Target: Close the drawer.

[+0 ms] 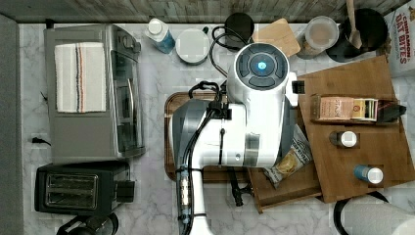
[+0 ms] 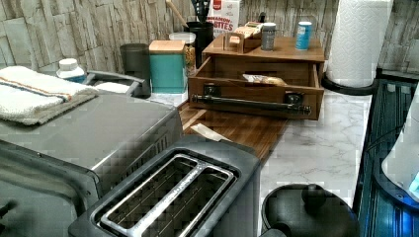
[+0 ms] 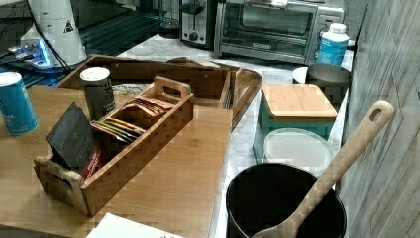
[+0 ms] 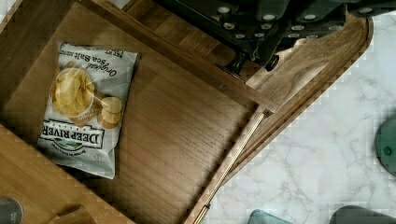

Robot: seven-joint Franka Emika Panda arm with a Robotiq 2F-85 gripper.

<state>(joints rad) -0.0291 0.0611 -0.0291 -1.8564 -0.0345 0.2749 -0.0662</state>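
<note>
Under my wrist camera lies a chip bag point(image 4: 86, 105) on the flat bottom of the drawer point(image 4: 177, 135). On the bag I read "DEEP RIVER" and "Original Sea Salt", with a picture of yellow chips. My hand point(image 4: 261, 58) is the dark body just beyond the drawer's front board, above the dark tray point(image 4: 322, 79); I cannot tell if its fingers are spread or pressed together.

In the left view the drawer point(image 2: 254, 96) stands pulled out of the wooden box point(image 2: 276, 54), its front with a long black handle bar point(image 2: 249, 103) facing the toaster point(image 2: 173, 197), and the bag rests inside it. In the top view my arm point(image 1: 235, 132) reaches from the bottom edge over the tray and bends at a white joint with a blue light, covering most of the open drawer point(image 1: 286, 188); the drawer sticks out to the top view's left of the box top.

On the box top stand two small bottles point(image 1: 345, 139) and a wooden caddy point(image 3: 119, 144) with tea packets. Farther back, by the wall, a carton point(image 1: 402, 39) reads "CINNAMON OAT BITES". A black pot point(image 3: 285, 208) holds a wooden spoon point(image 3: 341, 163). A toaster oven point(image 1: 93, 93) with a folded towel on it stands on the marble desk point(image 1: 156, 98).
</note>
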